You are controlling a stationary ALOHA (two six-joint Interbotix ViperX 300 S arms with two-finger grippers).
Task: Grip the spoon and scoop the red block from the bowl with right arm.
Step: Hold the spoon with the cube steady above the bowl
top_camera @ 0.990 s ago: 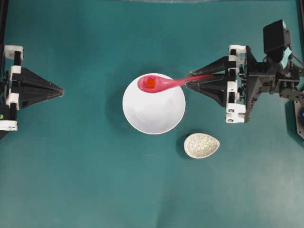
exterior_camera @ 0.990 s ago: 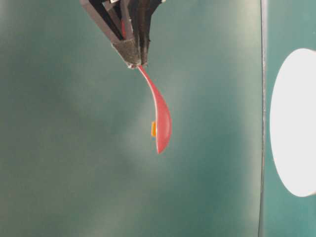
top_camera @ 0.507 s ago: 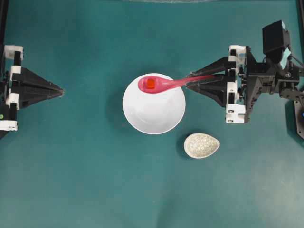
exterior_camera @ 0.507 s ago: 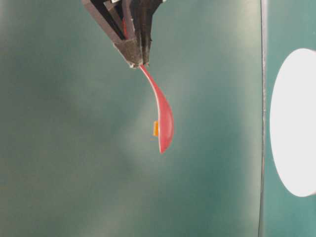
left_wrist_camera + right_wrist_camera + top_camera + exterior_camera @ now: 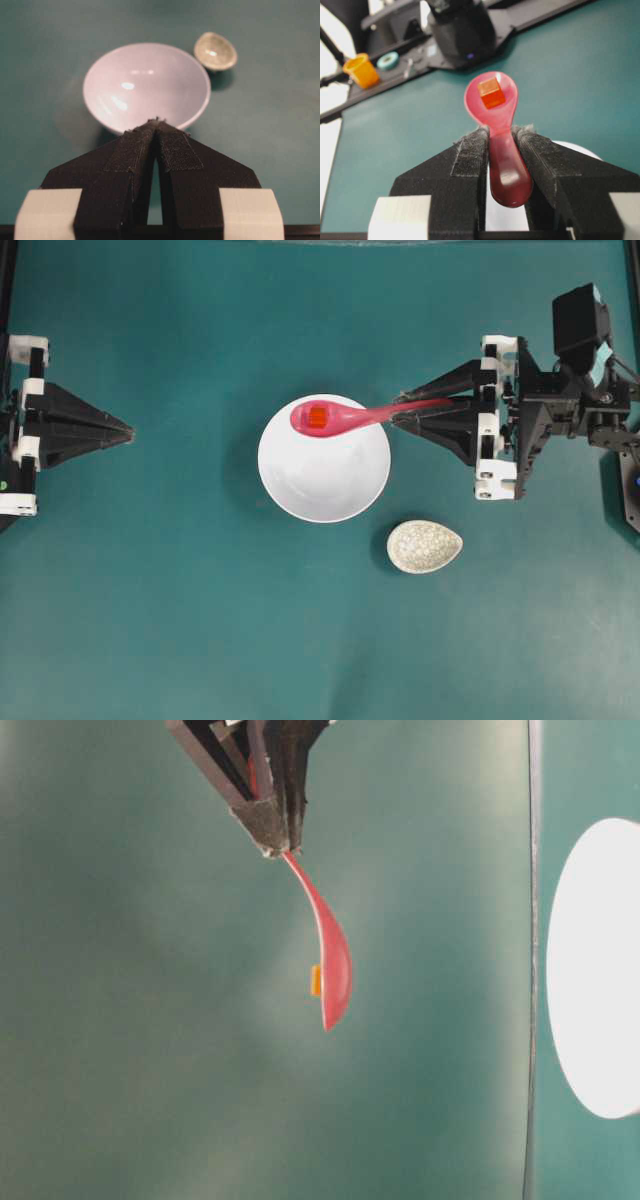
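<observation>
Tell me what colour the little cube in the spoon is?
Orange-red. The cube shows best in the right wrist view, sitting in the pink-red spoon.

Robotics lab bench: teal mat [image 5: 200, 620], two fixed black arms [image 5: 560, 420].

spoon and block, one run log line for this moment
right gripper: shut on spoon | red block: in scoop, above bowl | left gripper: shut, idle

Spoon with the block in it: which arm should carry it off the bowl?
Right. Its gripper is shut on the spoon, block in the scoop above the bowl. The left gripper sits shut, far off.
</observation>
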